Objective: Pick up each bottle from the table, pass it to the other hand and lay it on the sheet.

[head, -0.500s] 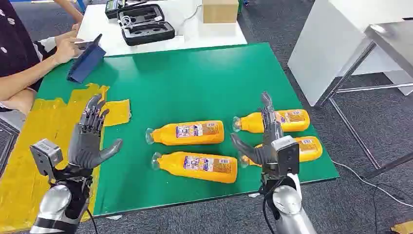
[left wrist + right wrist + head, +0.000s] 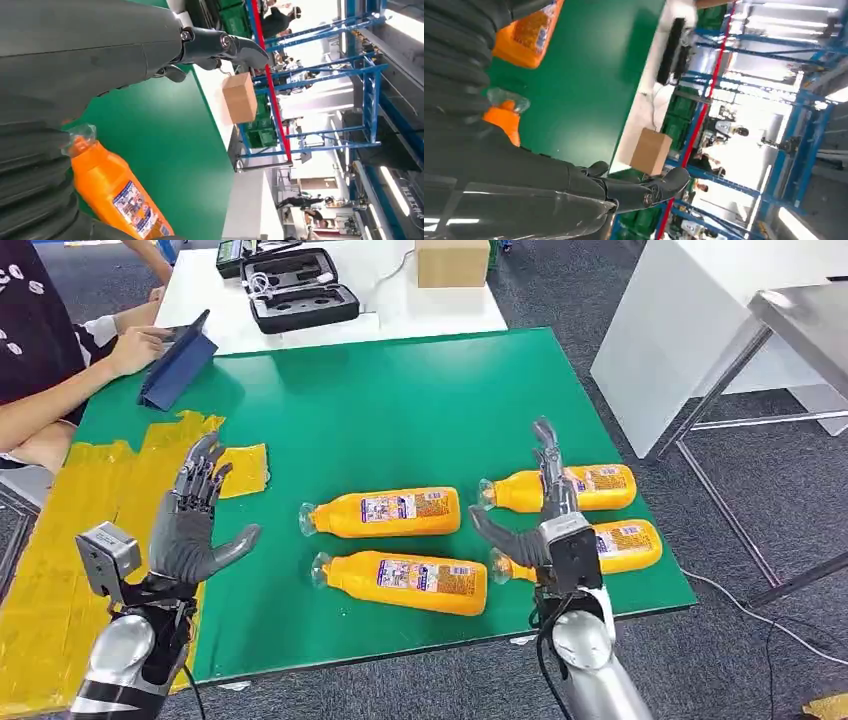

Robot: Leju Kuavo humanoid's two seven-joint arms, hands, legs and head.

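Observation:
Several orange bottles lie on their sides on the green table (image 2: 400, 400): one in the middle (image 2: 385, 512), one nearer the front (image 2: 405, 581), one at the far right (image 2: 590, 486) and one at the front right (image 2: 625, 545). My right hand (image 2: 545, 515) hovers open over the two right bottles, fingers stretched forward, holding nothing. My left hand (image 2: 195, 525) is raised open by the yellow sheet (image 2: 60, 540) at the table's left side. The left wrist view shows a bottle (image 2: 117, 192) beside the left hand (image 2: 100, 60). The right wrist view shows the right hand (image 2: 519, 190) above bottle necks (image 2: 506, 117).
A person (image 2: 50, 360) sits at the far left with a hand on a blue tablet case (image 2: 180, 365). A white table behind holds black cases (image 2: 300, 290) and a cardboard box (image 2: 452, 260). A white cabinet (image 2: 700, 330) stands to the right.
Both hands have shifted slightly: the left hand a little to the right, the right hand a little farther forward over the right bottles. The bottles lie unmoved.

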